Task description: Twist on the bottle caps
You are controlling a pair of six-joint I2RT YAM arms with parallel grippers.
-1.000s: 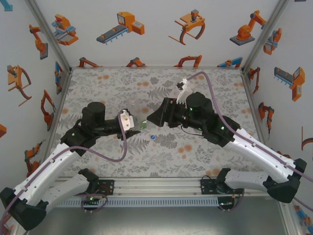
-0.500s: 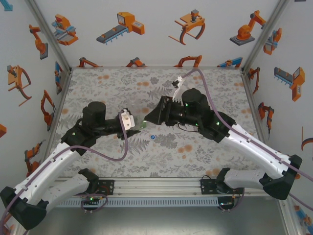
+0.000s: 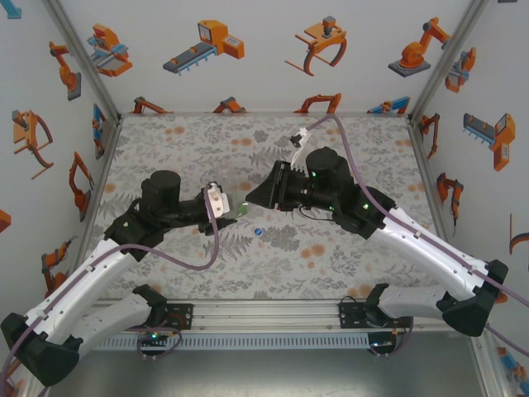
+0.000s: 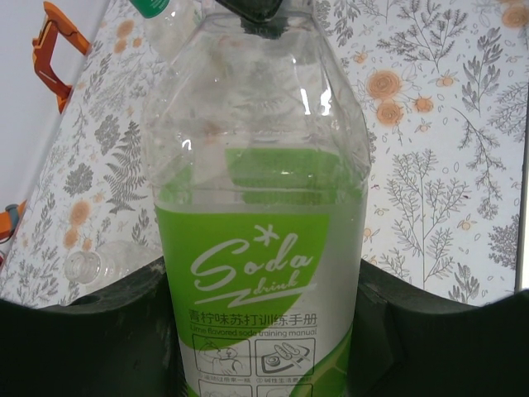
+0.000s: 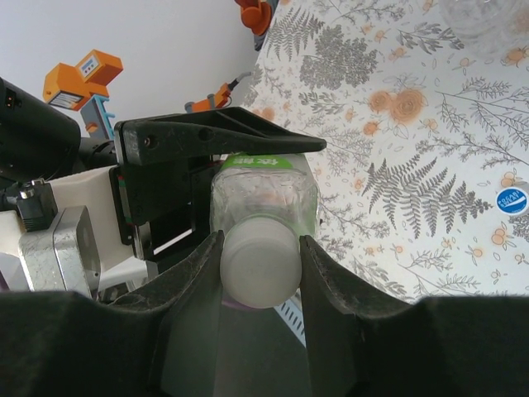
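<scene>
- Left pincer (image 3: 231, 213): closed on the labelled bottle (image 4: 260, 248), clamped across the body at the green-and-white label; bottle held clear of the worktop (image 5: 430, 124), its neck pointing away from this pincer and toward the other one.
- Right pincer (image 5: 260, 244): nearly shut; its two fingers (image 5: 194, 281) press against opposite sides of the white cap (image 5: 260, 271); the cap sits between the fingertips, at the mouth of the labelled bottle directly ahead.
- Step in hand, as judged: threading the white cap onto the neck; whether the thread has caught cannot be told.
- Alignment: cap axis should run in line with the neck; a tilted cap would likely cross-thread or pop off.
- Pressure: a light push toward the bottle while the wrist turns; grip firm enough not to slip on smooth plastic, yet not so hard as to squash the cap out of round.
- Counter-hold: the left pincer must resist the twist; the thin clear wall may flex or spin in the grip, so a slow turn is advised.
- Re-grip: one wrist turn probably will not finish; release, rotate back and close again with the cap left seated.
- Blue cap (image 5: 512, 201): flat on the worktop, below the right pincer and well apart from it; untouched.
- Clear bottle (image 4: 87, 265): lying on the worktop beyond and to the left of the left pincer's fingers; mouth seemingly open.
</scene>
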